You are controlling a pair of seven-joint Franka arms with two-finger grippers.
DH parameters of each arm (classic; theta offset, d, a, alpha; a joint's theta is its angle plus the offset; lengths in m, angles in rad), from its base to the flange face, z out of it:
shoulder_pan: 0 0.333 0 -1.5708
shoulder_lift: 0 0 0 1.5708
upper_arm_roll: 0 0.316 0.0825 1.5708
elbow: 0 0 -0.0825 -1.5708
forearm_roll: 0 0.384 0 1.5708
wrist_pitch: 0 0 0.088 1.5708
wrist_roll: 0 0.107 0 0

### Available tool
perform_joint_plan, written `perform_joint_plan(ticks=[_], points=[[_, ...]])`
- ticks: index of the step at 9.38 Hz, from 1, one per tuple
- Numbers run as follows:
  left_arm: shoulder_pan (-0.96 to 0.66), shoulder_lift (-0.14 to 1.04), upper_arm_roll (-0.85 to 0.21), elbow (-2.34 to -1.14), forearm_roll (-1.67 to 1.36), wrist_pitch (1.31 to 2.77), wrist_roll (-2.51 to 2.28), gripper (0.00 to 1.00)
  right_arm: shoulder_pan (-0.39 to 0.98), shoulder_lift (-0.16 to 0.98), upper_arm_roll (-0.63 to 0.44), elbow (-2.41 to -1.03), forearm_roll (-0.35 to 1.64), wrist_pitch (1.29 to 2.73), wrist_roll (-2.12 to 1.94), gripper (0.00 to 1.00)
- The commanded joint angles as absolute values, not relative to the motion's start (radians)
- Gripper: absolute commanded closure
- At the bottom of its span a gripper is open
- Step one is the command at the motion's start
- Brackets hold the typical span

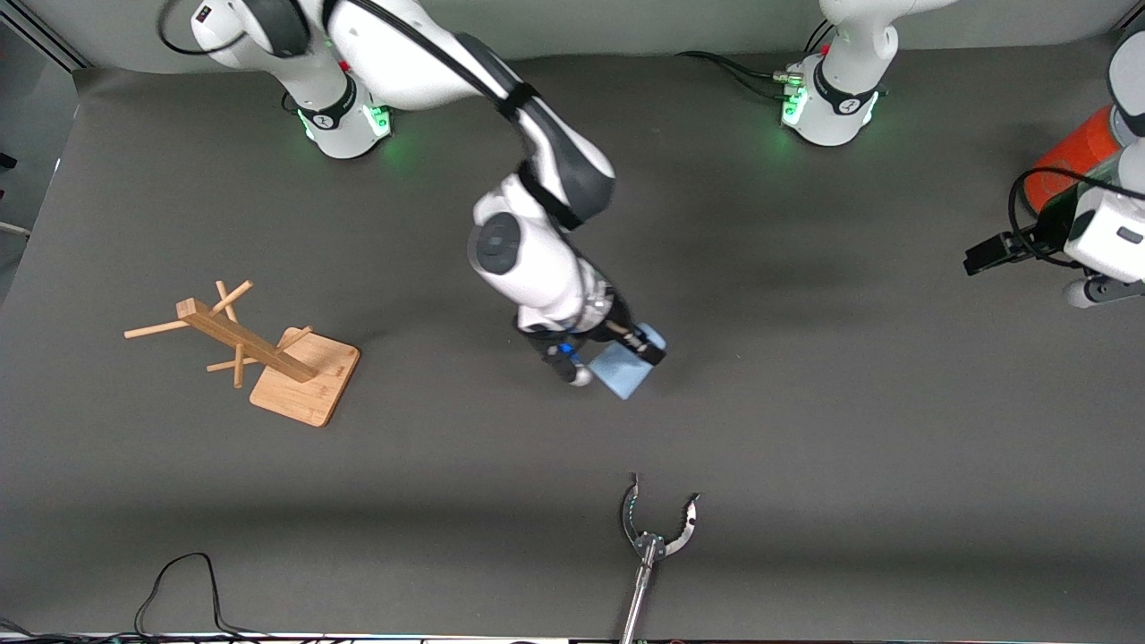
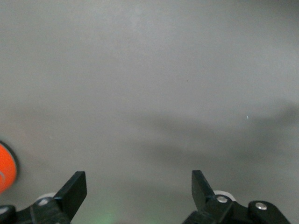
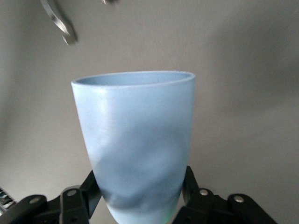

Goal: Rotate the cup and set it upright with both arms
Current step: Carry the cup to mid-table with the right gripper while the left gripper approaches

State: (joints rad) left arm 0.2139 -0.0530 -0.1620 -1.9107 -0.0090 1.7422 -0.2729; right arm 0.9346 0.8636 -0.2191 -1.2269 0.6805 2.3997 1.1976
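The light-blue cup (image 1: 623, 370) is held on its side above the middle of the table, its open mouth toward the front camera. My right gripper (image 1: 633, 345) is shut on the cup near its base. In the right wrist view the cup (image 3: 135, 140) fills the middle, with black fingers (image 3: 91, 186) pressed on both sides of its narrow end. The cup is well clear of the table. My left gripper (image 1: 977, 259) waits at the left arm's end of the table, open and empty over bare table (image 2: 138, 186).
A wooden rack (image 1: 268, 353) on a square base stands toward the right arm's end. A metal grabber claw (image 1: 657, 528) on a stick lies nearer the front camera than the cup and also shows in the right wrist view (image 3: 60, 23). An orange cylinder (image 1: 1069, 161) stands by the left arm.
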Motion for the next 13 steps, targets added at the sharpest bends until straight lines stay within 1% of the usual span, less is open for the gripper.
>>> perform_joint_plan(ticks=[1,2,3,4,5,6,7,8,9,11,12,13], points=[[0.16,0.072,-0.163,-1.836,-0.012,1.729,-0.587,0.0,0.992,1.033,-0.229,-1.08,0.599,2.465,1.229,0.86],[0.137,0.122,-0.163,-1.809,-0.011,1.72,-0.723,0.0,1.029,1.064,-0.229,-1.086,0.554,2.514,1.236,0.86],[0.114,0.156,-0.164,-1.763,-0.015,1.695,-0.792,0.0,1.06,1.081,-0.23,-1.088,0.546,2.517,1.241,0.86],[0.1,0.26,-0.164,-1.652,-0.067,1.608,-0.907,0.0,1.099,1.091,-0.236,-1.092,0.485,2.517,1.246,0.86],[0.031,0.387,-0.169,-1.509,-0.043,1.477,-0.949,0.0,1.106,1.097,-0.236,-1.118,0.462,2.519,1.271,0.72],[-0.032,0.488,-0.169,-1.409,0.012,1.401,-1.041,0.0,1.106,1.103,-0.236,-1.12,0.462,2.522,1.272,0.64],[-0.081,0.555,-0.169,-1.354,0.035,1.36,-1.093,0.0,1.108,1.101,-0.236,-1.12,0.442,2.52,1.27,0.31],[-0.134,0.587,-0.169,-1.345,0.052,1.342,-1.095,0.0,1.106,1.095,-0.236,-1.123,0.428,2.516,1.269,0.0],[-0.146,0.604,-0.169,-1.345,0.052,1.339,-1.098,0.0,1.095,1.079,-0.238,-1.123,0.43,2.493,1.267,0.0],[-0.169,0.617,-0.17,-1.336,0.041,1.342,-1.173,0.0,1.089,1.007,-0.264,-1.121,0.392,2.345,1.252,0.0],[-0.201,0.641,-0.172,-1.291,0.038,1.335,-1.207,0.0,1.089,0.958,-0.271,-1.123,0.349,2.254,1.214,0.0],[-0.23,0.672,-0.172,-1.245,0.035,1.333,-1.26,0.0,1.063,0.907,-0.287,-1.134,0.348,2.199,1.15,0.0]])
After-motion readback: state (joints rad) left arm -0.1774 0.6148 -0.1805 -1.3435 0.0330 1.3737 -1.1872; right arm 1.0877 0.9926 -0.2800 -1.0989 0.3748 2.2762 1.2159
